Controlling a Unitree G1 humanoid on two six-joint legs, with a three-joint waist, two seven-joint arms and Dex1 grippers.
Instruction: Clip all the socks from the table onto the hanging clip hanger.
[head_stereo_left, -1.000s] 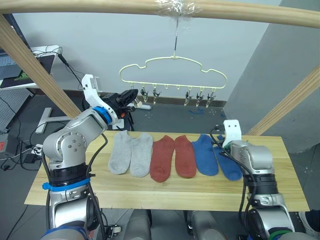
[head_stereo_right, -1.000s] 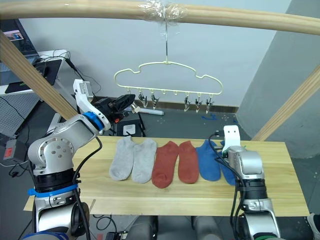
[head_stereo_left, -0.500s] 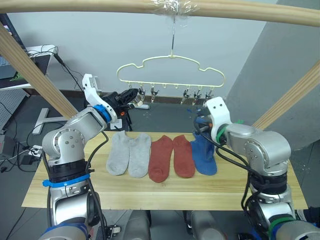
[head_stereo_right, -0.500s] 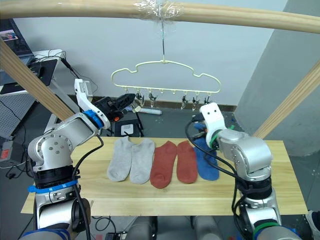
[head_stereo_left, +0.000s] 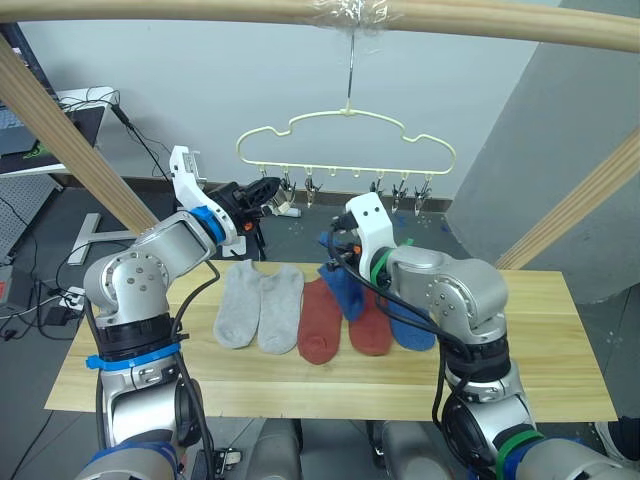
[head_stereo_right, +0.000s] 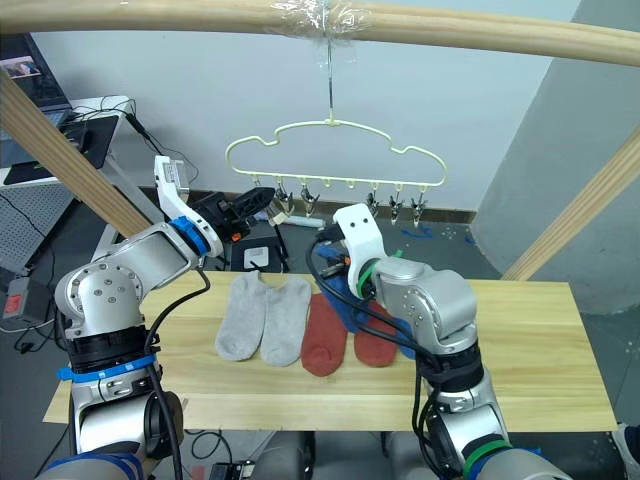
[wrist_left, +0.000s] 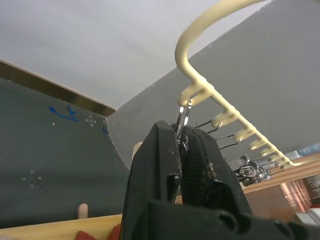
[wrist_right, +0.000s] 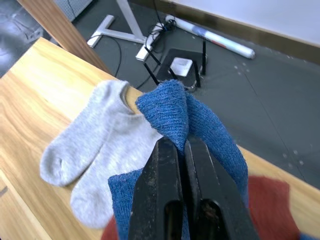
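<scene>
The pale-yellow clip hanger (head_stereo_left: 345, 135) hangs by its hook from the top pole, with a row of metal clips (head_stereo_left: 350, 187) along its underside. My left gripper (head_stereo_left: 268, 187) is shut on the leftmost clip (wrist_left: 183, 116). My right gripper (head_stereo_left: 335, 245) is shut on a blue sock (wrist_right: 175, 112). That sock dangles above the red socks, below and in front of the hanger. On the table (head_stereo_left: 560, 350) lie two grey socks (head_stereo_left: 240, 305), two rust-red socks (head_stereo_left: 320, 322) and a second blue sock (head_stereo_left: 408, 328). My right arm partly hides the second blue sock.
A round wooden pole (head_stereo_left: 200, 10) crosses overhead, with slanted struts at the left (head_stereo_left: 60, 130) and right (head_stereo_left: 580, 210). Beyond the table's far edge the floor holds a stand base and cables (head_stereo_right: 255, 258). A desk with equipment (head_stereo_left: 60, 120) stands far left.
My right gripper picked the blue sock off the right end of the row and carried it up and leftward, over the red socks. The left gripper stayed at the leftmost clip.
</scene>
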